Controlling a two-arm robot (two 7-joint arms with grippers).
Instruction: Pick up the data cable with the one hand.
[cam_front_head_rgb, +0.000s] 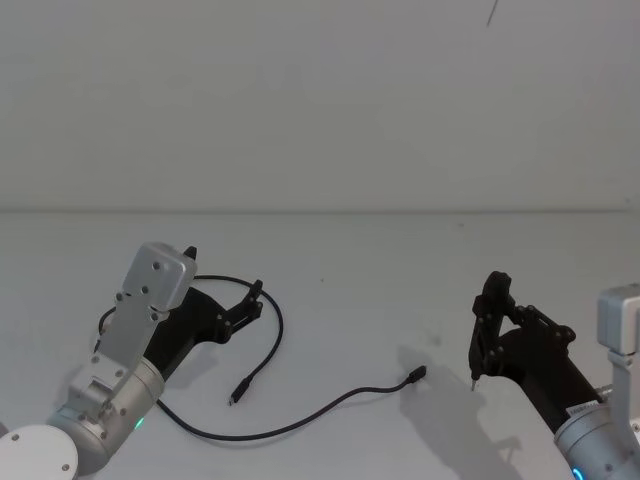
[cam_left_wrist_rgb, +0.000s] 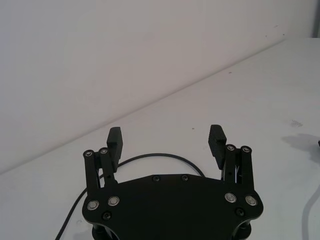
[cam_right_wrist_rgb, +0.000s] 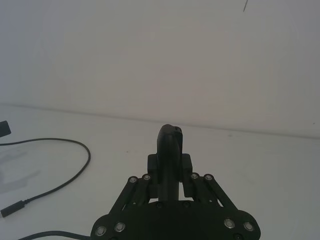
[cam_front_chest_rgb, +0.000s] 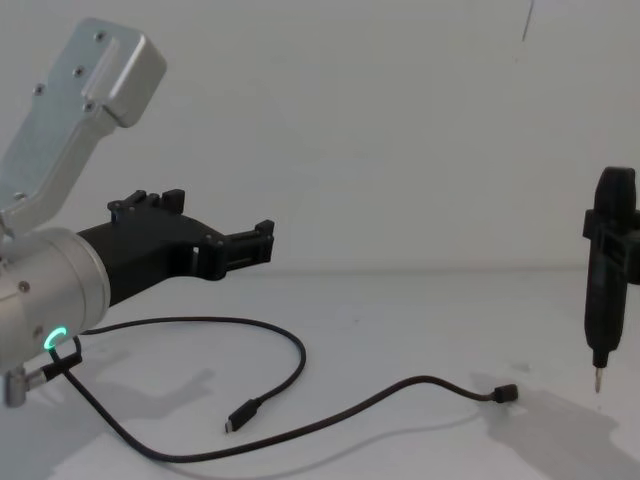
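Holding the black angular two-finger left gripper (cam_left_wrist_rgb: 166, 135) forward on its silver green-ringed wrist (cam_front_chest_rgb: 50, 290), fingers (cam_left_wrist_rgb: 216, 137) spread wide. Clamping the matching black right gripper (cam_right_wrist_rgb: 170, 167) around a slim black pen-shaped tool (cam_front_chest_rgb: 603, 310), tip pointing downward.

The data cable (cam_front_head_rgb: 279, 325), long, thin and black with a small plug at each end, lies in loose curves on the table (cam_front_head_rgb: 350, 260). The left gripper (cam_left_wrist_rgb: 166, 137), black and angular, hovers just above its loop with fingers spread apart.

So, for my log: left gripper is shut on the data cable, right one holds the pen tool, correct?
Not quite: the left gripper is open, not gripping the data cable, per the left wrist view. The right gripper does hold the pen tool.
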